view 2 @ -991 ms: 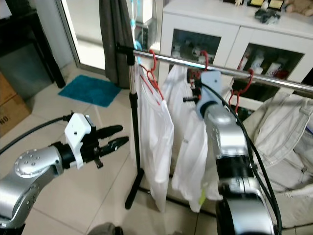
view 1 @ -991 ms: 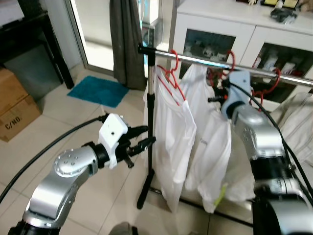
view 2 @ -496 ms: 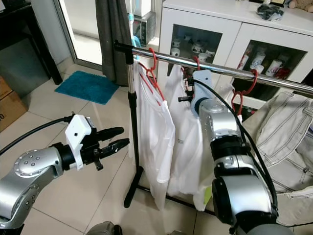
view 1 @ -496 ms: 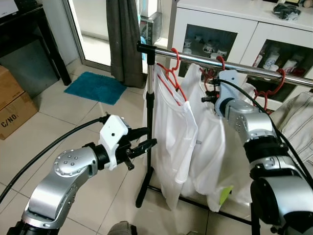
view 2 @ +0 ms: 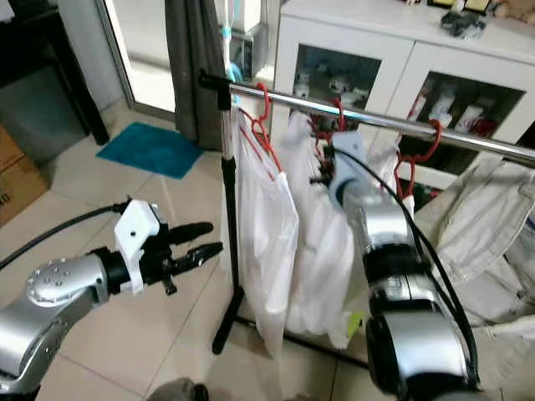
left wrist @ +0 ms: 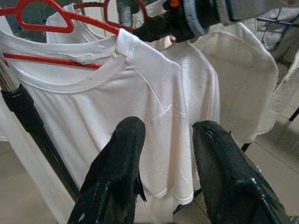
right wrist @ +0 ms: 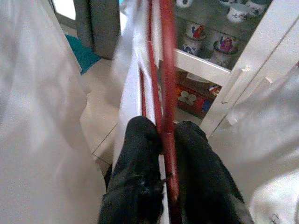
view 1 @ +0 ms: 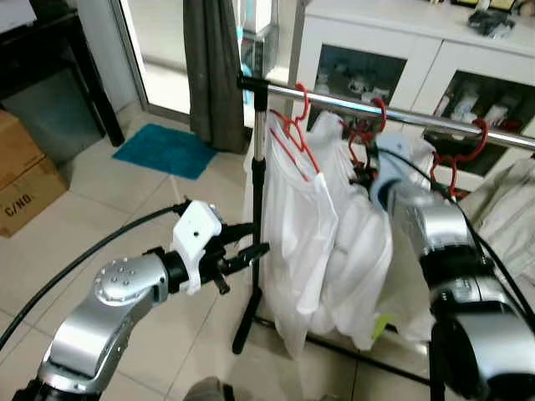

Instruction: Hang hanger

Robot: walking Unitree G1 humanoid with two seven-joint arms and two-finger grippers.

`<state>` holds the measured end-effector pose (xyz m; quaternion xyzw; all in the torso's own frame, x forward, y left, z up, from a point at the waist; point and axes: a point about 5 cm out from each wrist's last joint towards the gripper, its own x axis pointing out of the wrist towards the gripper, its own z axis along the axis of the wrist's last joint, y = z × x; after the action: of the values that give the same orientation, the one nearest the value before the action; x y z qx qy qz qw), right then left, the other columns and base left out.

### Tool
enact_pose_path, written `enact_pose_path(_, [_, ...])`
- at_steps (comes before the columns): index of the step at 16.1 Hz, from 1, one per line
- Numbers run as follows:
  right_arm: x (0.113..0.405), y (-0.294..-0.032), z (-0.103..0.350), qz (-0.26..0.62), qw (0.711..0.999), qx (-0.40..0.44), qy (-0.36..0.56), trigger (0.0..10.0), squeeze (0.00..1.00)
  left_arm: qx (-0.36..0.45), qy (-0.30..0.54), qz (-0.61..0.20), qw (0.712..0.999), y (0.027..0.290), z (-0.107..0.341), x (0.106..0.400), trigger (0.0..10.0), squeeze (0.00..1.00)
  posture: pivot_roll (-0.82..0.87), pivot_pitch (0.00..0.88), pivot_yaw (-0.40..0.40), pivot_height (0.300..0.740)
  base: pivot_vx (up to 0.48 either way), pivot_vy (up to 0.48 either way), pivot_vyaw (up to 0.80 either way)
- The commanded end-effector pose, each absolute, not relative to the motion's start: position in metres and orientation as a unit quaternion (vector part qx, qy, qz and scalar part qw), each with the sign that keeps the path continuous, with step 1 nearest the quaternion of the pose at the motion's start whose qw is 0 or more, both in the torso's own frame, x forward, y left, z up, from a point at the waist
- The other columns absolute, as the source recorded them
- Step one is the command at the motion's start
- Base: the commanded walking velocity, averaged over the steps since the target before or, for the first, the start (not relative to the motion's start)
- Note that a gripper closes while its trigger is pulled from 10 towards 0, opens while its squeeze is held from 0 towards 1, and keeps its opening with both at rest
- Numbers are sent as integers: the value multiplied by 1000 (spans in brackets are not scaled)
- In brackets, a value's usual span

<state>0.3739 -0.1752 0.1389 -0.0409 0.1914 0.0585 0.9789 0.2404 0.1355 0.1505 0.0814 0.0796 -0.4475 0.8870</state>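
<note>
Left gripper (view 1: 256, 254) was extended forward at left, fingers parted; right gripper (right wrist: 161, 140) raised far right, fingers clamped.

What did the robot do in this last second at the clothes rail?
The right gripper, clamped on a red hanger, dropped from beside the rail to just below it, settling the white shirt. The left gripper stayed open beside the rack post.

Cardboard box (view 1: 25, 188), floor at left: printed "C/NO." on side. No other legible text.
</note>
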Motion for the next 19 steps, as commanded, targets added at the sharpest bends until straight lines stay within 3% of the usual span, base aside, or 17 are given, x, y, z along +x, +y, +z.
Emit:
enact_pose_path(1, [375, -180, 156, 58, 987, -39, 144, 10000, 1000, 88, 75, -436, 893, 135, 152, 241, 10000, 0, 106, 46, -23, 740, 0, 0, 0])
enact_pose_path(6, [353, -175, 186, 80, 996, 13, 27, 10000, 1000, 60, 46, -357, 931, 141, 153, 252, 10000, 0, 102, 45, -19, 740, 0, 0, 0])
enact_pose_path(7, [337, -170, 193, 109, 994, 22, -3, 10000, 1000, 59, 40, -335, 940, 141, 153, 256, 10000, 0, 98, 43, -15, 740, 0, 0, 0])
enact_pose_path(11, [304, -173, 194, 132, 991, 24, -7, 10000, 1000, 60, 37, -321, 945, 139, 152, 258, 10000, 0, 92, 39, -11, 740, 0, -310, 0])
enact_pose_path(17, [283, -178, 194, 121, 993, 15, 1, 10000, 1000, 69, 35, -324, 943, 139, 151, 258, 10000, 0, 90, 33, -11, 740, 0, -453, 0])
enact_pose_path(19, [280, -180, 189, 103, 994, -10, 27, 10000, 1000, 59, 38, -339, 938, 137, 151, 255, 10000, 0, 92, 34, -14, 740, 0, 0, 0])
